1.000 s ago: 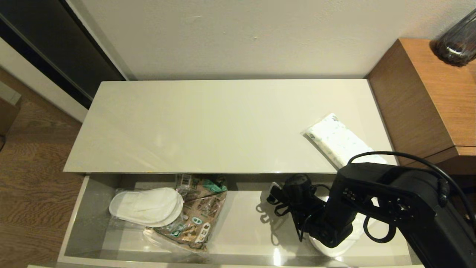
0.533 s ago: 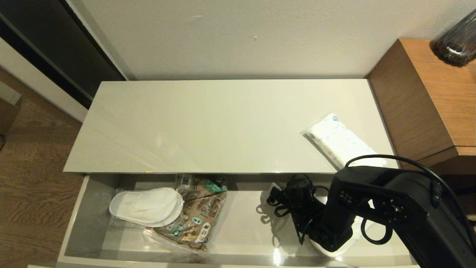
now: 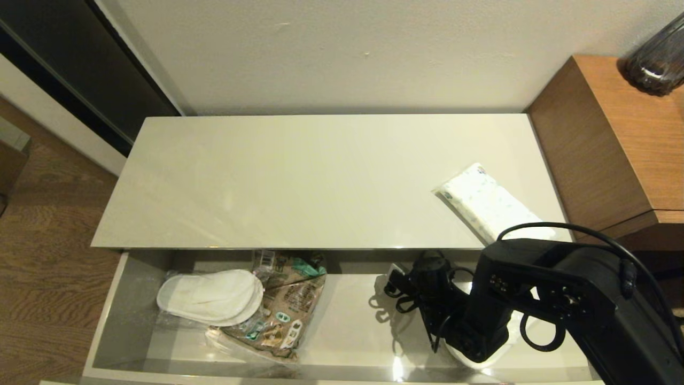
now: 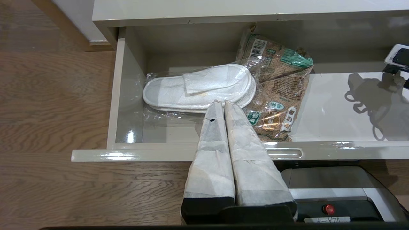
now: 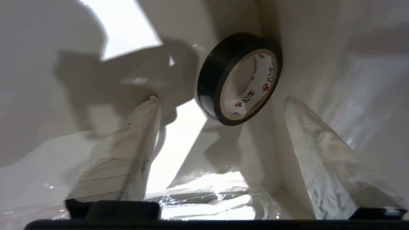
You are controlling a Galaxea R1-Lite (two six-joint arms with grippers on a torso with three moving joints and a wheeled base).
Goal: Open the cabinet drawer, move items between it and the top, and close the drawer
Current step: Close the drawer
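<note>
The cabinet drawer (image 3: 352, 321) stands pulled out below the cream top (image 3: 299, 182). At its left end lie white slippers in a clear bag (image 3: 211, 295), also in the left wrist view as slippers (image 4: 198, 86). My right arm (image 3: 534, 289) reaches down into the drawer's right end, over a second bagged pair of slippers (image 3: 483, 361). My right gripper (image 5: 222, 98) is open, and the black tape roll (image 5: 239, 78) sits tilted just beyond its fingertips, untouched. The white tissue pack (image 3: 489, 203) lies on the top at the right. My left gripper (image 4: 223, 102) is shut and empty, before the drawer's front edge (image 4: 159, 155).
A brown printed snack bag (image 3: 288, 305) lies beside the left slippers, partly under them. A brown wooden unit (image 3: 614, 144) with a dark glass vase (image 3: 654, 59) stands right of the cabinet. The wall runs behind the top. The robot's base (image 4: 335, 188) sits below the drawer front.
My right arm has stayed about where it was in the drawer's right end. The slippers, snack bag and tissue pack have not moved.
</note>
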